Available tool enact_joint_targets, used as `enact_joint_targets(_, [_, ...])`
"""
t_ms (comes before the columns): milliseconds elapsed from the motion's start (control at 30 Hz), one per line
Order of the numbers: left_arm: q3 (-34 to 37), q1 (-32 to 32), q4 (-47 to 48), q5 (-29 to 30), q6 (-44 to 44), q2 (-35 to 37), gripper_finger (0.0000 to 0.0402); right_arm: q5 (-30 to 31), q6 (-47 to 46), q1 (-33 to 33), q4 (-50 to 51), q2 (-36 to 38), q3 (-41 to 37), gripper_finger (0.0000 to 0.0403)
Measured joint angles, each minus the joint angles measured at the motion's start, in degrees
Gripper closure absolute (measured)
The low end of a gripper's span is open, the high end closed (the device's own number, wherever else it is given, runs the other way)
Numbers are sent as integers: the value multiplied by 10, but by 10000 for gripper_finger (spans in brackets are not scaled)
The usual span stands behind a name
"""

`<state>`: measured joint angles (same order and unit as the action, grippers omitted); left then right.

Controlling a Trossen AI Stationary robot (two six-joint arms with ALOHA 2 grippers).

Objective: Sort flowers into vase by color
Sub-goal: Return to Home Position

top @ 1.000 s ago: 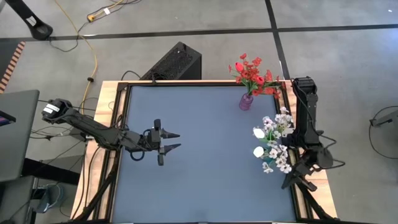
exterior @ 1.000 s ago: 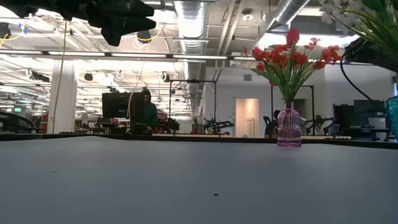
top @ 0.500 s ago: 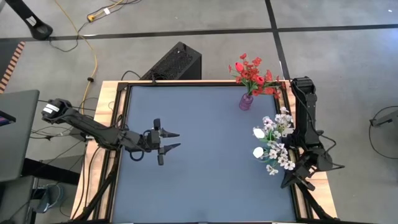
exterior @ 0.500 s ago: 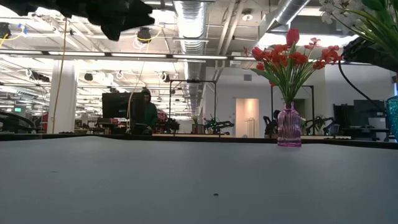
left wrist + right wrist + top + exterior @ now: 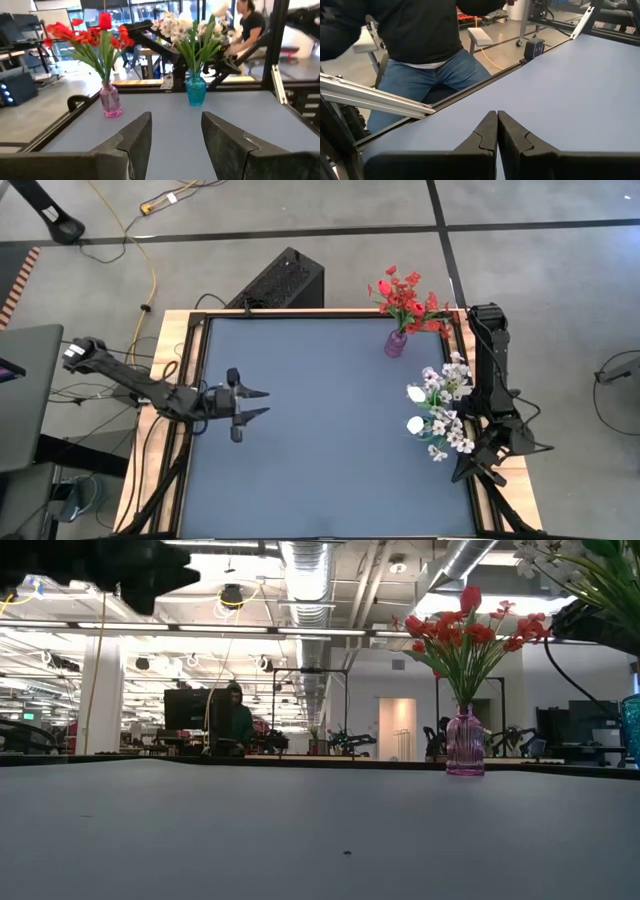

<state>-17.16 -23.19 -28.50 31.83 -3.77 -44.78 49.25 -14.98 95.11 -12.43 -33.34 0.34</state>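
Note:
Red flowers (image 5: 403,298) stand with their stems in a pink vase (image 5: 396,344) at the table's far right; they also show in the low view (image 5: 465,630) and the left wrist view (image 5: 97,37). White flowers (image 5: 440,405) stand in a teal vase (image 5: 195,93) near the right edge. My left gripper (image 5: 262,402) is open and empty above the table's left part, pointing toward both vases (image 5: 175,135). My right gripper (image 5: 497,125) is shut and empty at the near right corner (image 5: 463,476), beside the white flowers.
The blue table top (image 5: 320,430) lies bare between the left gripper and the vases. A metal frame (image 5: 190,380) runs round the table. A person in jeans and a dark top (image 5: 420,45) stands close beyond the table's edge in the right wrist view.
My left gripper has drawn back toward the table's left edge, away from the vases, and stays open and empty. The flowers and vases stand as before.

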Motion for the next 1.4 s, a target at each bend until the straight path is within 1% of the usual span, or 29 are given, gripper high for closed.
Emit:
enact_joint_targets(100, [42,0,-10,-8,8,49,239,0,0,0,0,0,0,365])
enact_joint_targets(267, [102,1,-9,-50,9,133,239,0,0,0,0,0,0,365])
enact_joint_targets(400, [138,1,-7,-90,9,187,239,0,0,0,0,0,0,365])
enact_joint_targets(533, [164,1,-2,-121,8,227,239,0,0,0,0,0,0,365])
enact_joint_targets(733, [163,1,46,-160,-9,261,239,0,0,0,0,0,0,365])
enact_joint_targets(800, [163,1,49,-161,-24,265,239,0,0,0,0,0,0,365])
enact_joint_targets(900, [164,1,53,-130,-38,265,239,0,0,0,0,0,0,365])
enact_joint_targets(1033, [164,1,56,-102,-12,265,239,0,0,0,0,0,0,365])
enact_joint_targets(1200, [164,1,84,-99,-2,265,239,0,0,0,0,0,0,365])
enact_joint_targets(1400, [164,1,161,-99,-1,265,239,0,0,0,0,0,0,365])
